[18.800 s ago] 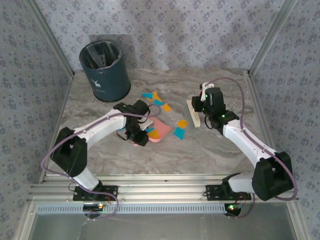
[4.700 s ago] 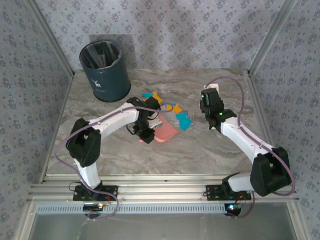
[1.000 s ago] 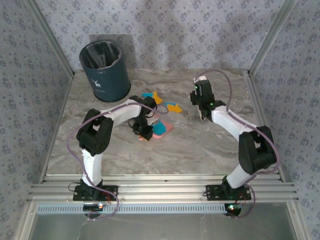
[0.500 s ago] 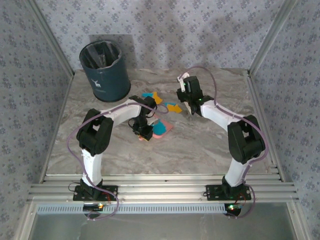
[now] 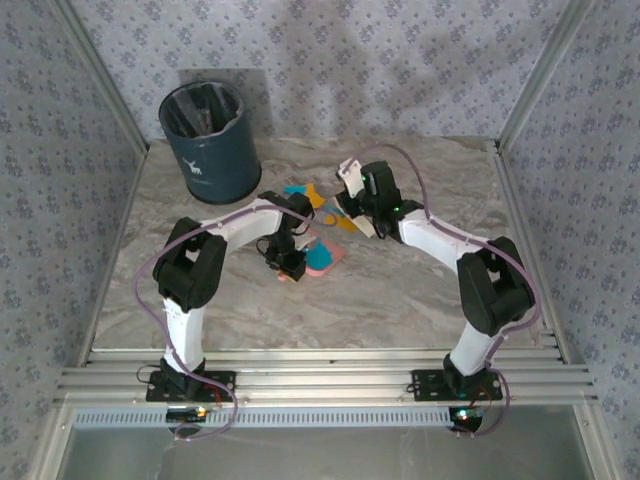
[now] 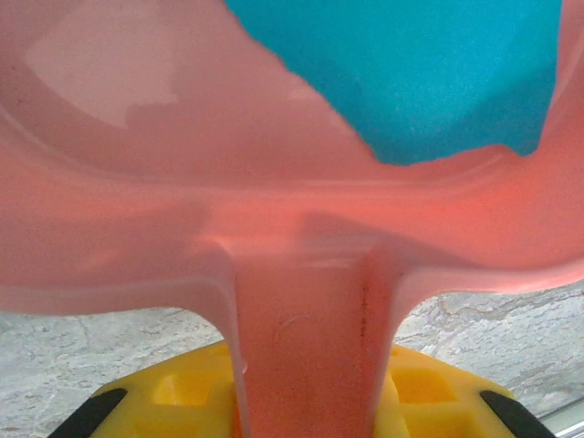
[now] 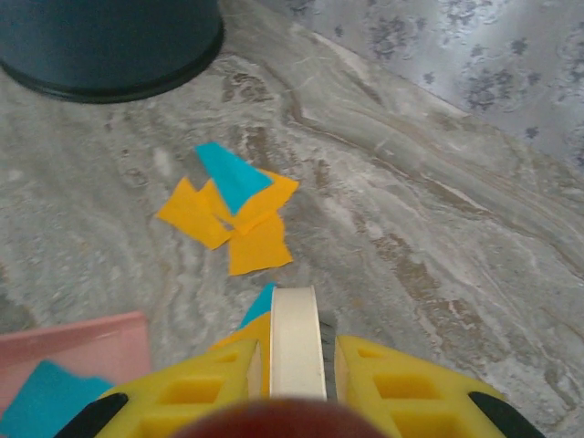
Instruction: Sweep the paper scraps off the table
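My right hand [image 7: 294,370] is clamping the cream brush [image 7: 294,333] just short of the paper scraps [image 7: 233,214] lying on the tabletop [image 7: 438,274] near the bin [image 7: 109,41]; my left hand [image 6: 306,401] is gripping the pink dustpan [image 6: 137,201] by its handle, one blue scrap [image 6: 429,73] sitting inside. I am worrying that a stroke from here may be flicking loose bits past the pan's mouth, since the pan is sitting off to one side. The brush's working edge is hiding below the hand, so I am only guessing at its contact.
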Robot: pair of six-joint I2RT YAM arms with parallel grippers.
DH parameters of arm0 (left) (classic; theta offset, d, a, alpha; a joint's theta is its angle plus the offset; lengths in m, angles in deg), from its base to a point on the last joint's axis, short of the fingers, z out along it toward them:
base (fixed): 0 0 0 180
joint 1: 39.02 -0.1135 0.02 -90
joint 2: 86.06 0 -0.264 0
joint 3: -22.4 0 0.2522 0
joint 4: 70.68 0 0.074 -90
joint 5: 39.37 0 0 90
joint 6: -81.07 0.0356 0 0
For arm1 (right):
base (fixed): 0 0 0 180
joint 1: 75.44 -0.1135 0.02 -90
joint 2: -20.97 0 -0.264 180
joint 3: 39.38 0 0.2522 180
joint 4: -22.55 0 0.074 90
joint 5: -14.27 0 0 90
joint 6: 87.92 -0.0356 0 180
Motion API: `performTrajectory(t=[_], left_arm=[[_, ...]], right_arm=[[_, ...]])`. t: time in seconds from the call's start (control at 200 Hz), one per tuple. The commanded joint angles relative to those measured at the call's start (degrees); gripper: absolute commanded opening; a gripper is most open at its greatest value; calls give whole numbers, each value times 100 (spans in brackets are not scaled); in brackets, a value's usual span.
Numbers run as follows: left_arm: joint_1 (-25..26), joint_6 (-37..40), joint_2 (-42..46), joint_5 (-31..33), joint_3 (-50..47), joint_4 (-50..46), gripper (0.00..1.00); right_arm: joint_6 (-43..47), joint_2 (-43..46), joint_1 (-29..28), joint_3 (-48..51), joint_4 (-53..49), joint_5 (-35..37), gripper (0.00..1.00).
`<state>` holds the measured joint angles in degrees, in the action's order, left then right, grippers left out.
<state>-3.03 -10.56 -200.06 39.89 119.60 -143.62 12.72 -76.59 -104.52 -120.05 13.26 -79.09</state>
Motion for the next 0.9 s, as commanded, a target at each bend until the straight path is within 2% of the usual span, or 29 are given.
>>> performTrajectory(t=[0.0, 0.435, 0.894], left_arm=[[-39, -66, -57, -69, 40, -61, 0], [-17, -56, -78, -97, 49, -36, 0], [38, -30, -80, -109, 32, -32, 0]], right_arm=[[44, 232, -162, 195, -372, -478, 0], [-136, 730, -662, 295, -855, -571, 0], [-284, 1069, -831, 302, -1076, -709, 0]])
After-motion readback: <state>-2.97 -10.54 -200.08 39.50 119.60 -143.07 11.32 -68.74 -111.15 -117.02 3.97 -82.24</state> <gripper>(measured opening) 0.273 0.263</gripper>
